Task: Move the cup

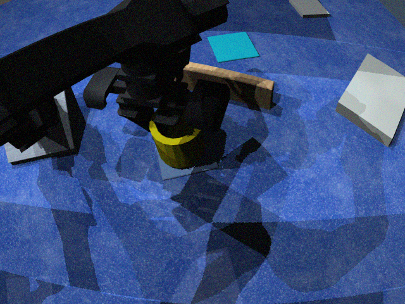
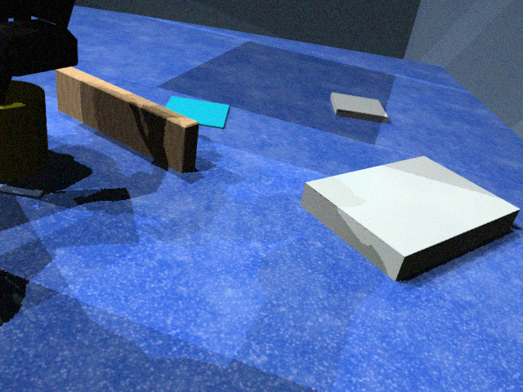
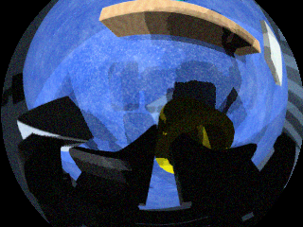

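Note:
The yellow cup (image 1: 176, 152) (image 2: 20, 135) (image 3: 196, 111) stands upright on the grey-blue pad (image 1: 168, 173) (image 2: 25, 192). My gripper (image 1: 157, 122) (image 3: 162, 128) points down at the cup's rim and is shut on its wall, with one finger inside the cup and the other outside. The inside of the cup is dark and partly behind a finger, so the marbles cannot be made out. The cyan pad (image 1: 233, 47) (image 2: 198, 111) lies flat beyond the wooden bar, with nothing on it.
The upright wooden bar (image 1: 228, 73) (image 2: 122, 101) (image 3: 175, 24) stands between the two pads. A large white block (image 1: 376, 98) (image 2: 405, 202) (image 3: 272, 52) lies to the right. A small grey block (image 1: 309, 7) (image 2: 359, 107) lies farther back. Another pale block (image 1: 21, 153) lies left, under the arm.

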`<state>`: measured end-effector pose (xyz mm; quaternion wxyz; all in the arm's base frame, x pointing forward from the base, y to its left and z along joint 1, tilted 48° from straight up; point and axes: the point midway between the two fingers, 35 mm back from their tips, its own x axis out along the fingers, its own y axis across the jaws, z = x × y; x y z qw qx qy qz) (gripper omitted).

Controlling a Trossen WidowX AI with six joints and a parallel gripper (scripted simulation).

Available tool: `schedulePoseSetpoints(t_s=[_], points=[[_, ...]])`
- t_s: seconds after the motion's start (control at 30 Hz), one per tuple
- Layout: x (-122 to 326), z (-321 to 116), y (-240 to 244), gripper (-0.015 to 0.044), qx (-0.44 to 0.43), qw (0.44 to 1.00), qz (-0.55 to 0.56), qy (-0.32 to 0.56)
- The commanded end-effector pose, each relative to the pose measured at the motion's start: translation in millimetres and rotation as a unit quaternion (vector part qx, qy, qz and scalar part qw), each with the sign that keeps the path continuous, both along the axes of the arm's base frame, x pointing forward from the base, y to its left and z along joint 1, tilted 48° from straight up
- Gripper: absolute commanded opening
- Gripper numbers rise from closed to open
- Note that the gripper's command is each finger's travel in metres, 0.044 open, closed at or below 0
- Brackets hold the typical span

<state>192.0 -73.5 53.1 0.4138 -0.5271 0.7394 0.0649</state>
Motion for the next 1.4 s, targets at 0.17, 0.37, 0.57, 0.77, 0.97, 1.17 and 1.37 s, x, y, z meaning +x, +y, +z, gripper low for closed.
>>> schedulePoseSetpoints(t_s=[0.17, 0.37, 0.57, 0.77, 0.97, 1.17, 1.37], points=[[1, 3, 4, 0.0000, 0.001, 1.000, 0.000, 0.000], [5, 14, 16, 0.0000, 0.003, 1.000, 0.001, 0.000], [8, 25, 29, 0.0000, 0.003, 1.000, 0.001, 0.000], [10, 37, 42, 0.0000, 0.002, 1.000, 0.001, 0.000], [11, 49, 54, 0.0000, 0.000, 1.000, 0.001, 0.000], [11, 49, 52, 0.0000, -0.001, 1.000, 0.002, 0.000], [11, 49, 52, 0.0000, -0.001, 1.000, 0.002, 0.000]])
